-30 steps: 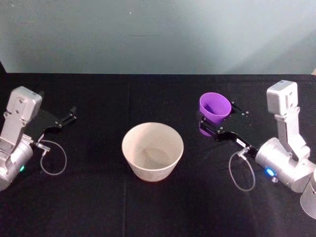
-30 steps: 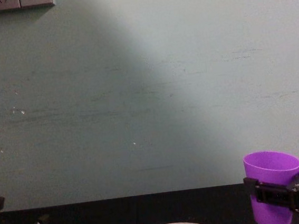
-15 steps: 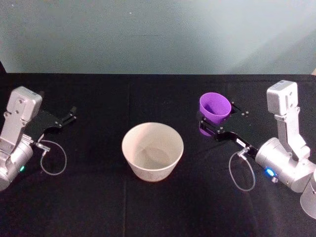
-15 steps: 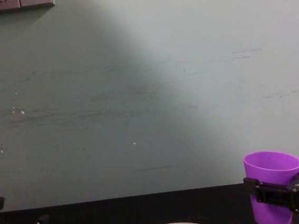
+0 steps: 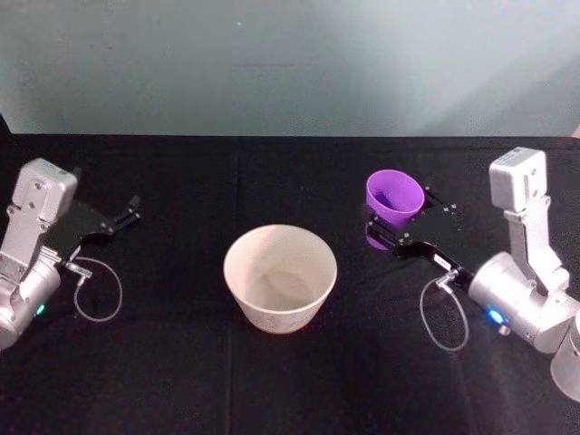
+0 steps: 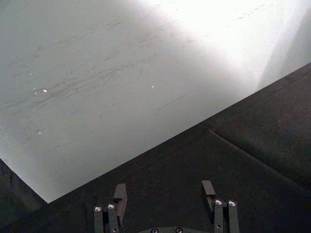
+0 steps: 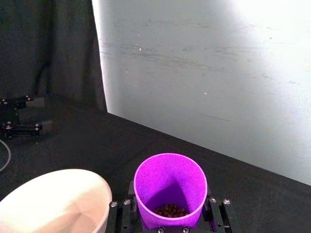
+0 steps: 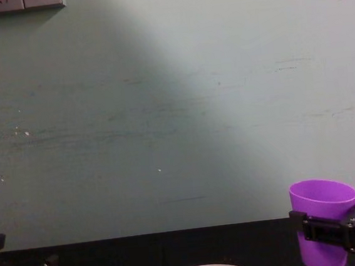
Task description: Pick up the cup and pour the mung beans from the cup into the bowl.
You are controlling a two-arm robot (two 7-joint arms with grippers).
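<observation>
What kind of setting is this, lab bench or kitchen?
Likely a lab test bench: a table draped in black cloth against a bare pale wall with sockets, a white bowl on it, the purple cup in the right gripper. The left gripper sits open at the table's left.

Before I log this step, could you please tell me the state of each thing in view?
cup: upright, held between the right gripper's fingers.
mung beans: lying in the cup's bottom, not yet poured.
bowl: upright on the table, no beans inside.
right gripper: shut on the cup, to the bowl's right.
left gripper: open, empty, parked to the bowl's left.
</observation>
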